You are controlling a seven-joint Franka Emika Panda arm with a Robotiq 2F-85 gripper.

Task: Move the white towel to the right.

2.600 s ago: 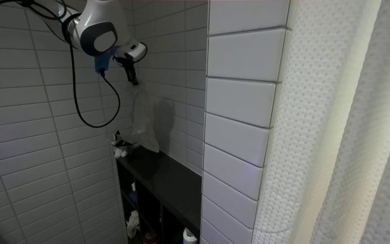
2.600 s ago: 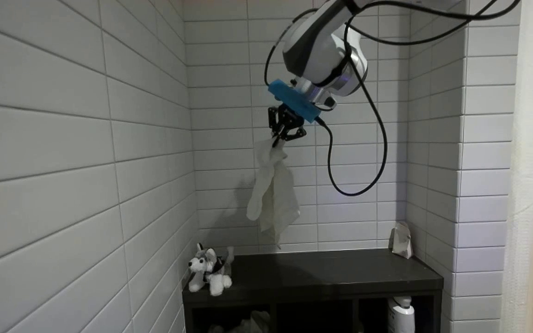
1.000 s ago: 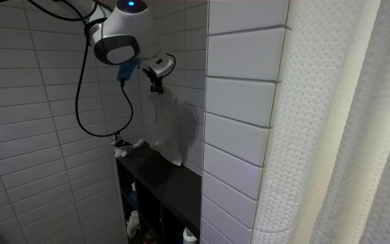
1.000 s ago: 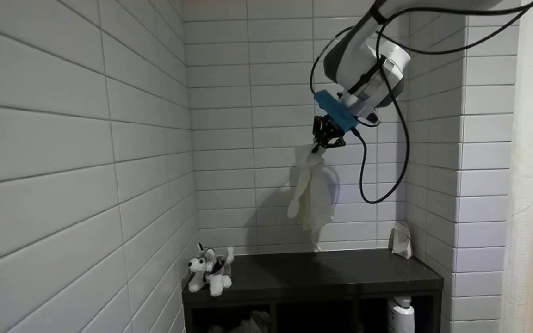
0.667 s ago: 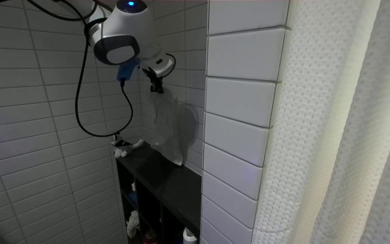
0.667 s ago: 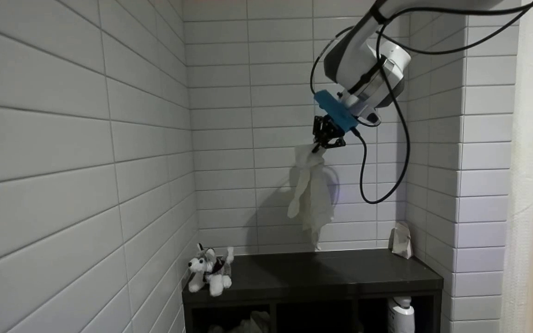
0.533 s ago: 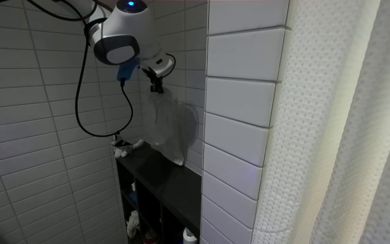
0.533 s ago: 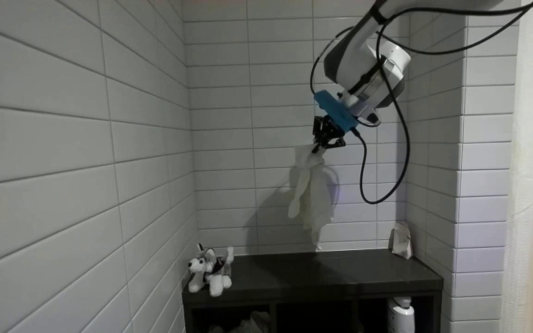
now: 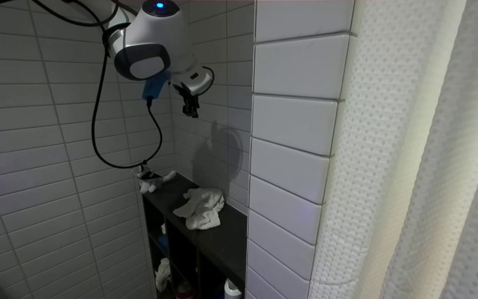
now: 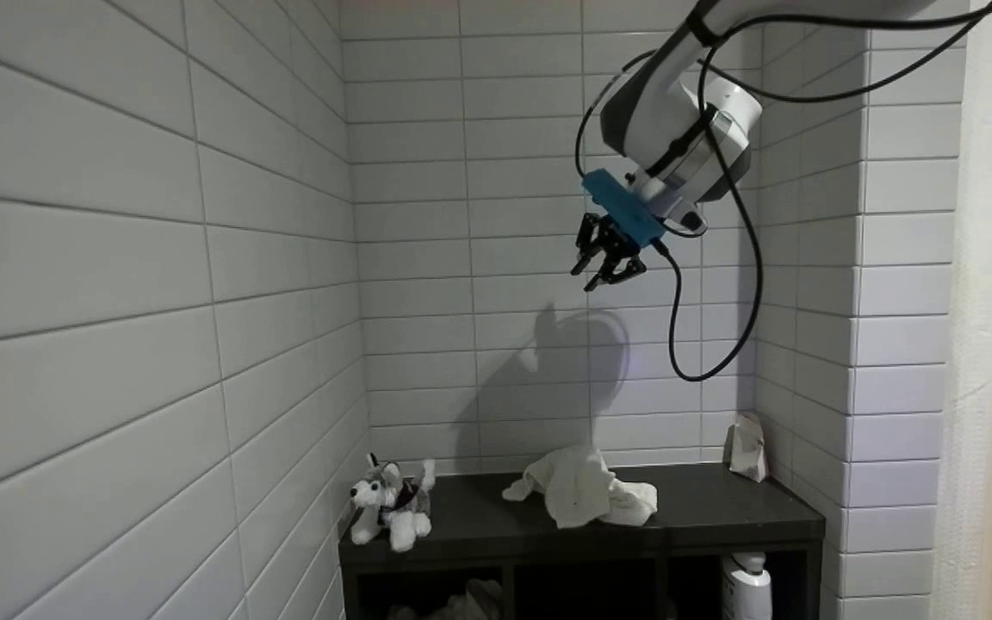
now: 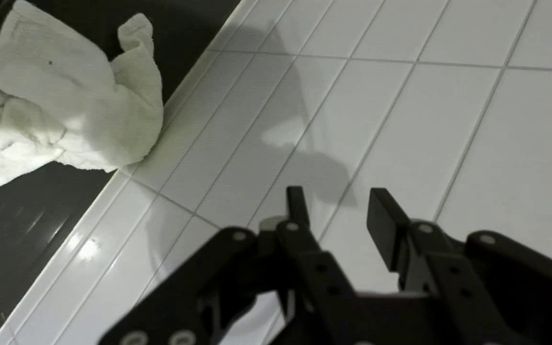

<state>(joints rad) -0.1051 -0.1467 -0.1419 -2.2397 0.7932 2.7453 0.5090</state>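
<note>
The white towel lies in a crumpled heap on the dark shelf top, near its middle and close to the back wall. In the wrist view the towel fills the upper left, its folds spread over the black surface. My gripper hangs well above it, tilted, touching nothing. The wrist view shows a clear gap between the two fingertips of the gripper, with only wall tiles behind. From the remaining camera, the gripper also hangs apart from the towel.
A plush dog sits at the left end of the dark shelf. A small pale bag leans in the back right corner. Below, compartments hold a white bottle and a pale cloth. Tiled walls enclose the shelf; a curtain hangs nearby.
My gripper has opened and the towel, earlier hanging from it, has dropped onto the shelf top. Before that, the arm carried it rightward in both exterior views; the arm is now almost still.
</note>
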